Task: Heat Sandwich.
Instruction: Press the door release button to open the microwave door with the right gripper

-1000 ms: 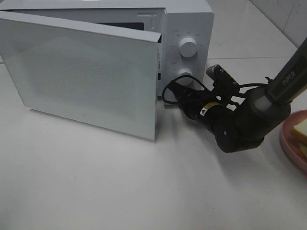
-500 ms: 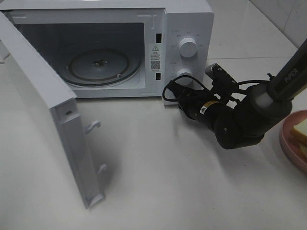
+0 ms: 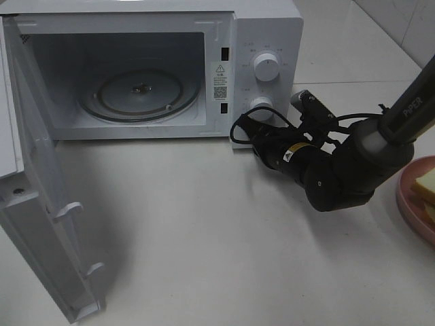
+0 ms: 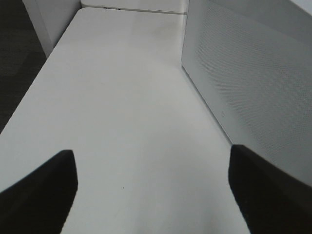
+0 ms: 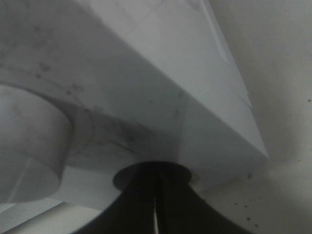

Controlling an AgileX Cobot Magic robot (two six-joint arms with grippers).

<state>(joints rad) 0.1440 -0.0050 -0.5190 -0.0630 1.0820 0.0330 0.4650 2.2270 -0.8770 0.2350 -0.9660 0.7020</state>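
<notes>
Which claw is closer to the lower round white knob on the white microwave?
Right. The right claw, shut, sits at the white microwave's front, just below the lower round white knob. The left claw, open, is out beside the open white door, far from it.

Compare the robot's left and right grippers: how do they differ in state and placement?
The left gripper has its fingers spread wide; the right gripper has them shut together. The left gripper hangs over the table beside the open microwave door; the right gripper points at the microwave's control panel below the lower knob, close up. Both hold nothing.
</notes>
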